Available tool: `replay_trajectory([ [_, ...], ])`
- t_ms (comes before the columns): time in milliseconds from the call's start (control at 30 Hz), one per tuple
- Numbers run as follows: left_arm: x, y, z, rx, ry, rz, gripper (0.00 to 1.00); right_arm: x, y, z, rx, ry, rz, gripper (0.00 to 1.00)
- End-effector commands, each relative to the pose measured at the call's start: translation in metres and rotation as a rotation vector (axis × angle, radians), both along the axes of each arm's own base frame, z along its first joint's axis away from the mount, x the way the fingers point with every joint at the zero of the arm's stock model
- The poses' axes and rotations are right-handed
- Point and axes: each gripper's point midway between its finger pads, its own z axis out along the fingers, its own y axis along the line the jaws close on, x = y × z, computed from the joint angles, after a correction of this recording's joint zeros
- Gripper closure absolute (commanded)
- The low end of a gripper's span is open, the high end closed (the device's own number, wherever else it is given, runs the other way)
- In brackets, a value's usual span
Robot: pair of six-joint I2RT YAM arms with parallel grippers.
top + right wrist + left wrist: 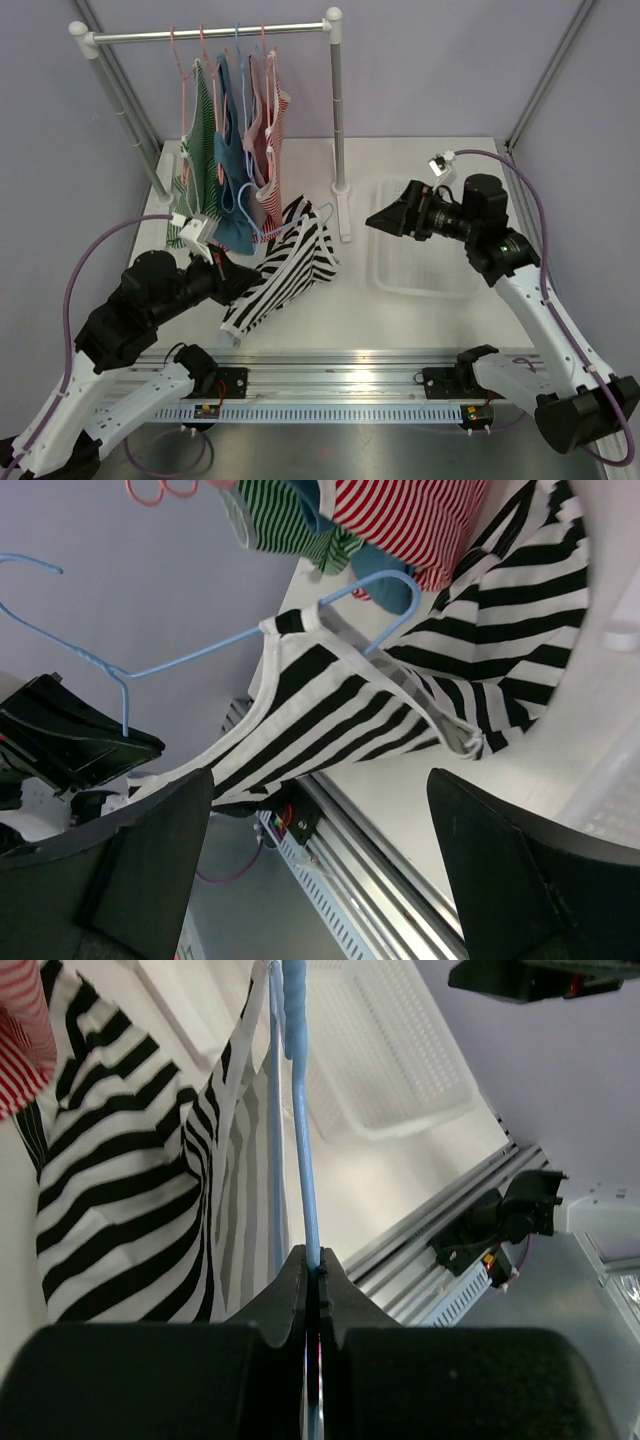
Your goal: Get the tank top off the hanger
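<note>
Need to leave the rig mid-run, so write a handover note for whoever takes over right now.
Left gripper: shut on the light-blue wire hanger.
Right gripper: open, holding nothing, above the clear plastic bin, facing the garment.
Black-and-white striped tank top: hanging above the white table in front of the white clothes rack, one strap still looped over the hanger.
Done: hanger and top are off the rack.
Left: slip that strap off the hanger.

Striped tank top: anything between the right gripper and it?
Nothing visible directly. Right wrist view shows the tank top unobstructed ahead of the open right gripper; the rack post stands close beside that path.
</note>
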Motion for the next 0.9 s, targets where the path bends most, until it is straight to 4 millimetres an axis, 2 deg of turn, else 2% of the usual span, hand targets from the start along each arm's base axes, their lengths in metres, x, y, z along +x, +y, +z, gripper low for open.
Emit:
replay_trajectory([
  [0, -0.014, -0.003, 0.006, -0.134, -0.013, -0.021, 1.00, 0.006, 0.038, 0.015, 0.045, -0.087, 0.058, 0.05],
  [33, -0.015, 0.000, 0.000, -0.129, 0.007, -0.008, 1.00, 0.008, 0.045, 0.011, 0.018, -0.108, 0.054, 0.04],
  [67, -0.017, 0.001, -0.005, -0.132, 0.014, -0.004, 1.00, -0.001, 0.062, 0.006, -0.001, -0.115, 0.087, 0.04],
  [100, -0.021, 0.003, -0.005, -0.150, 0.014, -0.006, 1.00, 0.012, 0.068, -0.003, -0.040, -0.116, 0.035, 0.04],
  [133, -0.021, 0.002, -0.010, -0.153, 0.027, -0.003, 1.00, 0.013, 0.076, -0.008, -0.069, -0.131, 0.034, 0.04],
  [167, -0.022, 0.002, -0.012, -0.160, 0.033, -0.002, 1.00, 0.005, 0.092, -0.012, -0.085, -0.140, 0.061, 0.04],
  [200, -0.023, 0.003, -0.012, -0.170, 0.035, -0.001, 1.00, 0.014, 0.100, -0.020, -0.127, -0.150, 0.038, 0.03],
  [300, -0.025, 0.003, -0.008, -0.182, 0.037, -0.004, 1.00, 0.016, 0.127, -0.036, -0.204, -0.164, 0.038, 0.03],
  [367, -0.026, 0.002, -0.005, -0.181, 0.036, -0.012, 1.00, 0.021, 0.135, -0.037, -0.242, -0.194, 0.025, 0.03],
  [433, -0.025, 0.002, -0.005, -0.172, 0.042, -0.009, 1.00, 0.026, 0.143, -0.048, -0.266, -0.187, 0.038, 0.03],
  [567, -0.025, 0.001, -0.003, -0.168, 0.038, -0.015, 1.00, 0.032, 0.155, -0.055, -0.286, -0.188, 0.058, 0.11],
  [667, -0.026, 0.000, -0.003, -0.169, 0.039, -0.021, 1.00, 0.038, 0.156, -0.060, -0.315, -0.195, 0.046, 0.25],
  [733, -0.026, 0.002, -0.002, -0.168, 0.033, -0.018, 1.00, 0.040, 0.155, -0.062, -0.334, -0.201, 0.045, 0.39],
  [767, -0.026, 0.002, -0.002, -0.166, 0.033, -0.015, 1.00, 0.041, 0.154, -0.063, -0.341, -0.206, 0.039, 0.46],
  [800, -0.026, 0.003, -0.001, -0.165, 0.030, -0.015, 1.00, 0.042, 0.152, -0.065, -0.356, -0.211, 0.038, 0.61],
  [867, -0.024, 0.005, -0.002, -0.155, 0.029, -0.002, 1.00, 0.044, 0.149, -0.066, -0.375, -0.213, 0.021, 0.67],
])
